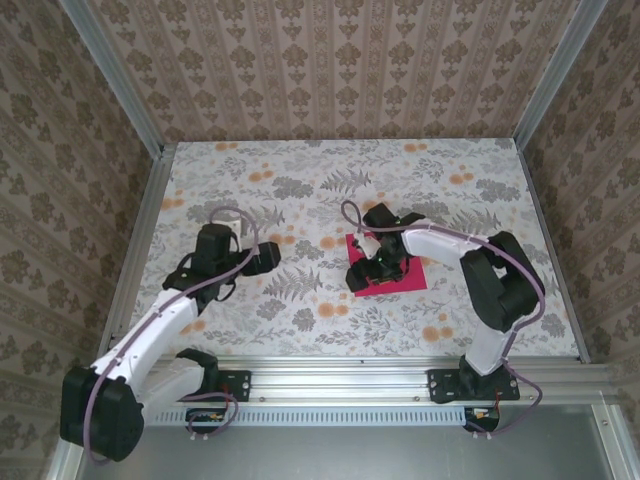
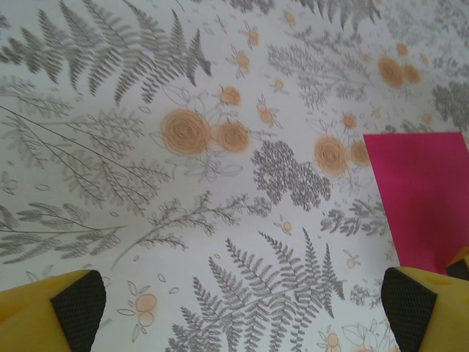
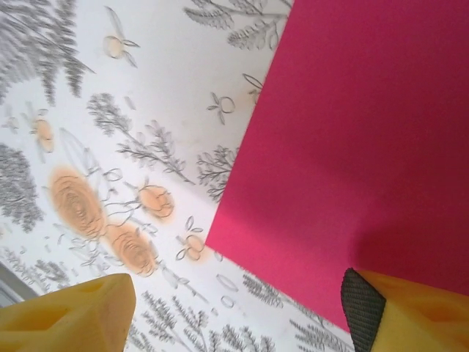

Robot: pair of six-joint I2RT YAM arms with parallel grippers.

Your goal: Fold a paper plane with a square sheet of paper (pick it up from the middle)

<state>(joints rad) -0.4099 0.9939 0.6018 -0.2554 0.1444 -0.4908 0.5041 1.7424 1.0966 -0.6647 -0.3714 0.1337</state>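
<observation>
The square sheet of paper (image 1: 411, 276) lies flat on the patterned table, magenta-pink, right of centre. My right gripper (image 1: 374, 268) hovers over its left part, pointing down. In the right wrist view the sheet (image 3: 359, 139) spreads across the upper right. The right gripper (image 3: 238, 317) is open and straddles the sheet's near left corner: one fingertip (image 3: 364, 308) is over the paper, the other over bare table. My left gripper (image 1: 268, 255) stands open to the left of the sheet with nothing between its fingers. The sheet's edge (image 2: 425, 198) appears at the right of the left wrist view, beside a fingertip (image 2: 410, 304).
The floral tablecloth (image 1: 300, 190) covers the table. Patterned walls with aluminium posts (image 1: 140, 130) close in the left, back and right. An aluminium rail (image 1: 340, 375) runs along the near edge by the arm bases.
</observation>
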